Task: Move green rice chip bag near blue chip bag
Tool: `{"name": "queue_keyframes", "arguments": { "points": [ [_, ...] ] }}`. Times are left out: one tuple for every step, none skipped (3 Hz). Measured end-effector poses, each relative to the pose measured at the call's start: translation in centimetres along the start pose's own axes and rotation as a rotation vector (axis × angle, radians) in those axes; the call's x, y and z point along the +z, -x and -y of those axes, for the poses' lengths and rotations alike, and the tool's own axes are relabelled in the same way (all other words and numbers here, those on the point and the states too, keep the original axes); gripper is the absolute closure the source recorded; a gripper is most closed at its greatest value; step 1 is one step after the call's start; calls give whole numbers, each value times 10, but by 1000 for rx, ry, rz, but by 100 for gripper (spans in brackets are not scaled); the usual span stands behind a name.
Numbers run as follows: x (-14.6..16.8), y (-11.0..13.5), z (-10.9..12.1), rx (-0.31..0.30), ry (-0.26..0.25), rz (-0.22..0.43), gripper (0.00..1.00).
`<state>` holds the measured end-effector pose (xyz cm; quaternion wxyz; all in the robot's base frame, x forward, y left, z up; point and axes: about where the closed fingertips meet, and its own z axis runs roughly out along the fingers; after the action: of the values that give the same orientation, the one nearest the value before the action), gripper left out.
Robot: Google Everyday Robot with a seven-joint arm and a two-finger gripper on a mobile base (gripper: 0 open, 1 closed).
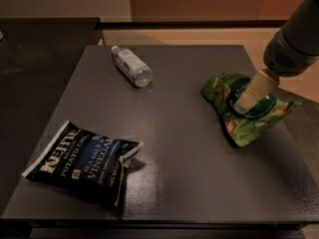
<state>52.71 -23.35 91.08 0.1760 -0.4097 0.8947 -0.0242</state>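
Observation:
The green rice chip bag [238, 127] lies flat on the right side of the dark table [189, 178], near its right edge. My gripper [247, 101] comes down from the upper right, and its beige tip hovers over the middle of the green bag, above its dark round label. The blue chip bag [82, 161] lies at the front left corner of the table, far from the green bag, with its white "Kettle" lettering facing up.
A clear plastic water bottle [130, 66] lies on its side at the back left of the table. A dark counter [40, 59] adjoins the table on the left. The floor beyond the right edge is tan.

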Motion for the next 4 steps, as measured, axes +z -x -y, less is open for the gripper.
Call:
{"name": "queue_keyframes", "arguments": {
  "points": [
    [25,-5,13,114,-20,-68,0],
    [49,-9,12,181,10,-119,0],
    [60,-9,6,207,43,-140,18],
    [55,-3,1,206,60,-127,41]
  ]
}}
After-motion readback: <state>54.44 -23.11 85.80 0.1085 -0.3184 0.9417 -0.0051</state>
